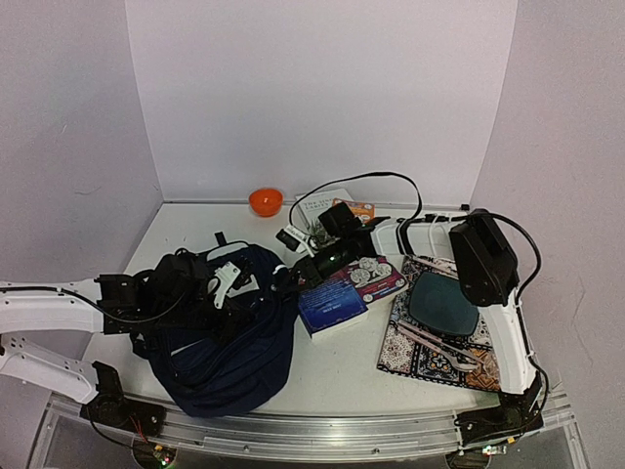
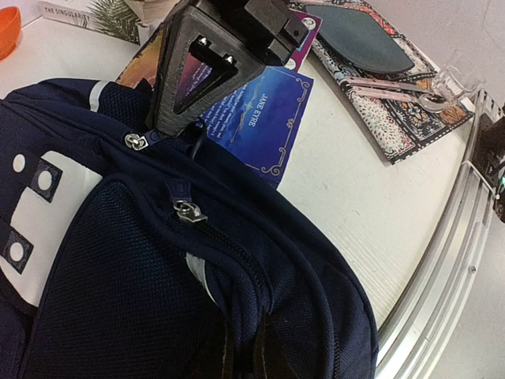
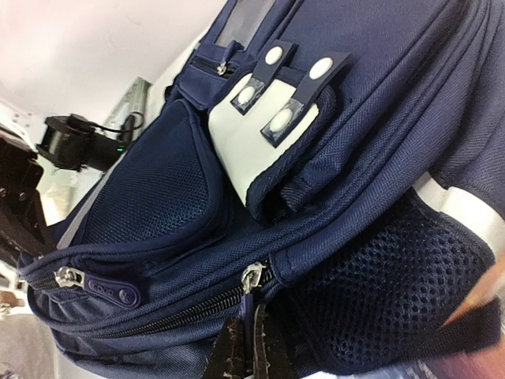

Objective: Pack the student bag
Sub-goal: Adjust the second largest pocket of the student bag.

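Note:
The student bag (image 1: 229, 342), a large navy backpack, lies on the table's near left with its front pockets facing up. My left gripper (image 2: 241, 347) is shut on a raised fold of the bag's fabric beside a zip line; from above it sits over the bag's middle. My right gripper (image 3: 252, 351) is shut on the navy pull tab under a silver zip slider (image 3: 252, 276), at the bag's right upper edge (image 1: 290, 277). In the left wrist view the right gripper (image 2: 158, 126) points down at that slider (image 2: 136, 140).
A blue Jane Eyre book (image 1: 332, 305) lies against the bag's right side, with a second book (image 1: 376, 274) behind it. Further right, a patterned mat (image 1: 430, 363) carries a dark teal pouch (image 1: 442, 303) and clear utensils (image 1: 439, 342). An orange bowl (image 1: 265, 201) stands at the back.

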Robot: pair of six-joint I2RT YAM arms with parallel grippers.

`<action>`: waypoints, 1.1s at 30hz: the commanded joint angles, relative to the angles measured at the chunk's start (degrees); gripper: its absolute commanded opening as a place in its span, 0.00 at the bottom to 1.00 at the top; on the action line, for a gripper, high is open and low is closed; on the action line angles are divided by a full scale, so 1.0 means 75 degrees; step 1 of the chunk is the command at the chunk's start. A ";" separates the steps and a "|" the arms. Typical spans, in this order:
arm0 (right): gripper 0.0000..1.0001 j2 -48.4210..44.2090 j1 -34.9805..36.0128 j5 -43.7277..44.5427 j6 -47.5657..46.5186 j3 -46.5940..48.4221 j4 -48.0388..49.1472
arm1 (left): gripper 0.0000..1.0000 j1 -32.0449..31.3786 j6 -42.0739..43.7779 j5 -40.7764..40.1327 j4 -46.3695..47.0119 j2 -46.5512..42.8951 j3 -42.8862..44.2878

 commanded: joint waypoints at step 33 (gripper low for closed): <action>0.42 -0.0942 0.0147 0.1910 -0.0345 0.0172 -0.1145 | 0.00 0.0159 -0.0278 -0.0440 0.0391 0.0584 0.0660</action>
